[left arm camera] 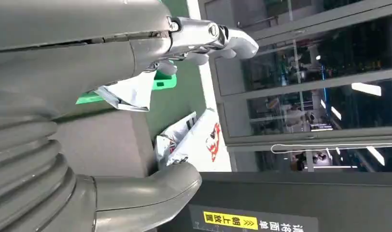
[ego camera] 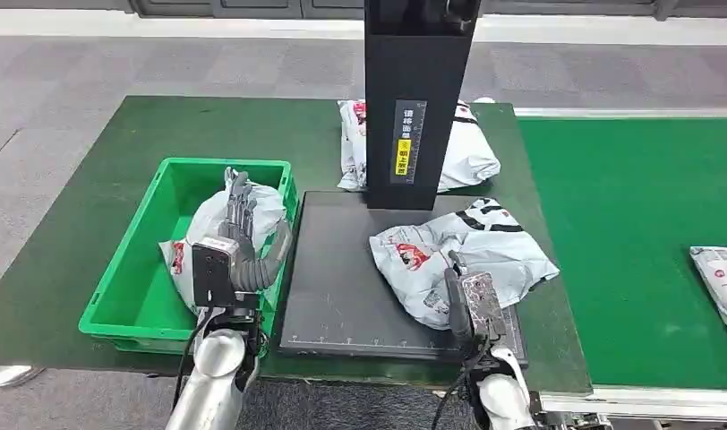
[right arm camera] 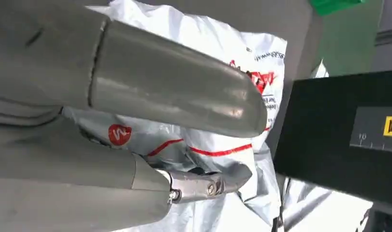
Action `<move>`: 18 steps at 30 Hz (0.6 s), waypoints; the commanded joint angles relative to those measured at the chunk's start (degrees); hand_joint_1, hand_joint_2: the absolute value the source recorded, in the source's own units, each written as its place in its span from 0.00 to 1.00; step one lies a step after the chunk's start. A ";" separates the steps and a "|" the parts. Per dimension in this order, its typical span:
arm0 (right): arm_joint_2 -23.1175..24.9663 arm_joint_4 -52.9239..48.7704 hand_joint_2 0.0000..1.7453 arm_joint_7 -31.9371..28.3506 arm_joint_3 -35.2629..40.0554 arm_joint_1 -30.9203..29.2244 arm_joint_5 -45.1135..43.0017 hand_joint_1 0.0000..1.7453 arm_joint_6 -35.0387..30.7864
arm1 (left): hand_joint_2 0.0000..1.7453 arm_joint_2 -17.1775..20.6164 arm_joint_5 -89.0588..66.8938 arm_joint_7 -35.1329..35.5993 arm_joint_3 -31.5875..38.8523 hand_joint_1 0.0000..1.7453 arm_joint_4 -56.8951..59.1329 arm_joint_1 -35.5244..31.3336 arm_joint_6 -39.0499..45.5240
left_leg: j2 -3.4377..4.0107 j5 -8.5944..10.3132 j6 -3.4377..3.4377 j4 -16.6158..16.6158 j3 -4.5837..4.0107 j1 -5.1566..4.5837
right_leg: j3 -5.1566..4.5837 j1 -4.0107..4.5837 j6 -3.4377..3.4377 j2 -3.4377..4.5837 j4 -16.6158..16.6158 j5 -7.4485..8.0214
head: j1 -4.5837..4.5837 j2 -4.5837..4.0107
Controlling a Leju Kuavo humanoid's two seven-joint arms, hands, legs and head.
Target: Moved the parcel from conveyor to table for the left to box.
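Observation:
A grey-white parcel (ego camera: 467, 246) with red and black print lies on the black weighing platform (ego camera: 342, 278), reaching over its right edge. My right hand (ego camera: 472, 305) is at the parcel's near edge. In the right wrist view its thumb (right arm camera: 184, 92) lies over the parcel (right arm camera: 203, 43) and a finger (right arm camera: 218, 181) digs into the folds beneath, so it grips the bag. My left hand (ego camera: 239, 237) hovers over the green bin (ego camera: 127, 260), fingers stretched out and empty. Under it a second parcel (ego camera: 266, 210) lies in the bin.
A black post (ego camera: 414, 98) rises from the back of the platform, and a third parcel (ego camera: 472, 152) lies behind it. The green conveyor (ego camera: 628, 233) runs on the right with another parcel (ego camera: 722, 278) at the picture's edge. Grey floor lies beyond the table.

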 commanded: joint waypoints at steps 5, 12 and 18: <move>-0.37 6.53 0.00 0.55 2.46 -2.78 -0.33 0.00 -0.09 | 1.00 1.94 -0.02 0.31 -0.29 0.00 0.56 -0.22 0.02 | 0.16 0.01 0.03 -0.16 0.20 0.04 | 0.20 0.05 -0.02 0.10 -0.22 0.08 | 0.00 -0.02; -0.37 6.53 0.00 0.55 2.46 -2.78 -0.33 0.00 -0.09 | 1.00 1.94 -0.02 0.31 -0.29 0.00 0.56 -0.22 0.02 | 0.16 0.01 0.02 -0.17 0.21 0.02 | 0.18 0.03 -0.03 0.09 -0.20 0.07 | 0.00 0.00; -0.37 6.53 0.00 0.55 2.46 -2.78 -0.33 0.00 -0.09 | 1.00 1.94 -0.02 0.31 -0.29 0.00 0.56 -0.22 0.02 | 0.15 -0.01 0.03 -0.15 0.21 0.02 | 0.19 0.04 -0.02 0.08 -0.18 0.04 | 0.00 0.00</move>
